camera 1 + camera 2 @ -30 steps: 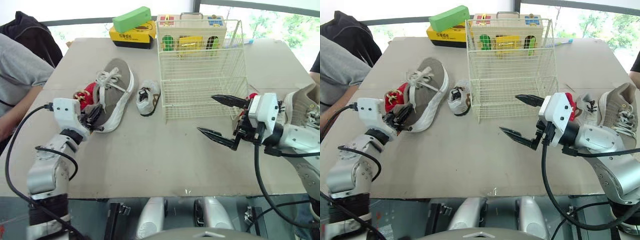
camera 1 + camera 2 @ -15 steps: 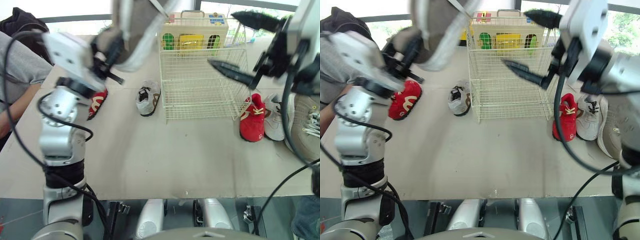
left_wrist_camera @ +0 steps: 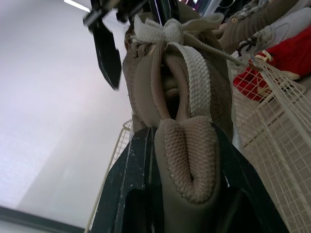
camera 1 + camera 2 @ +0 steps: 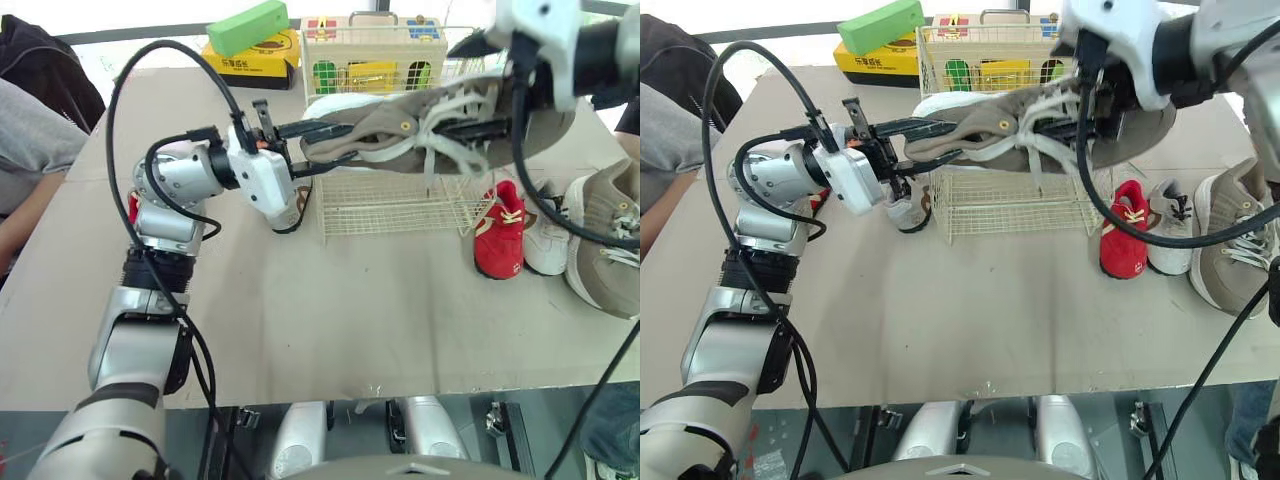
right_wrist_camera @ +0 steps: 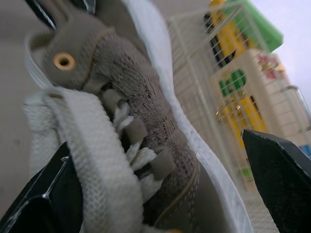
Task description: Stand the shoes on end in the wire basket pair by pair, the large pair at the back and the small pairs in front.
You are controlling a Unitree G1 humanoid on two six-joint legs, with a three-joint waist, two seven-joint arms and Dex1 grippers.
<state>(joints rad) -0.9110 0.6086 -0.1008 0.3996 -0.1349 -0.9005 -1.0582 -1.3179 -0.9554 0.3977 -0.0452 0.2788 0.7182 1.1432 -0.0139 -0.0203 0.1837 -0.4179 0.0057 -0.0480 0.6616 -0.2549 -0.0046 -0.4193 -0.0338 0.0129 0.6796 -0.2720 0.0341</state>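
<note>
A large tan shoe point(image 4: 420, 125) hangs roughly level over the white wire basket point(image 4: 400, 195). My left gripper point(image 4: 310, 140) is shut on its heel, one black finger point(image 3: 129, 194) on each side of the heel tab. At the lace end my right gripper point(image 4: 478, 88) is open, its fingers point(image 5: 277, 174) spread wide either side of the shoe. The other large tan shoe point(image 4: 605, 250) lies at the right, beside a small white shoe point(image 4: 545, 240) and a small red shoe point(image 4: 497, 232). Another small white shoe point(image 4: 295, 215) sits left of the basket, partly hidden by my left gripper.
Behind the basket stand a cream toy box point(image 4: 375, 55), a yellow box point(image 4: 245, 62) and a green block point(image 4: 247, 27) on top of it. A person in grey point(image 4: 30, 150) sits at the table's left edge. A red shoe point(image 4: 133, 207) peeks out behind my left arm.
My left gripper has swung the large shoe from the upper left across to above the basket. My right gripper has come up around its lace end. The camera view has shifted.
</note>
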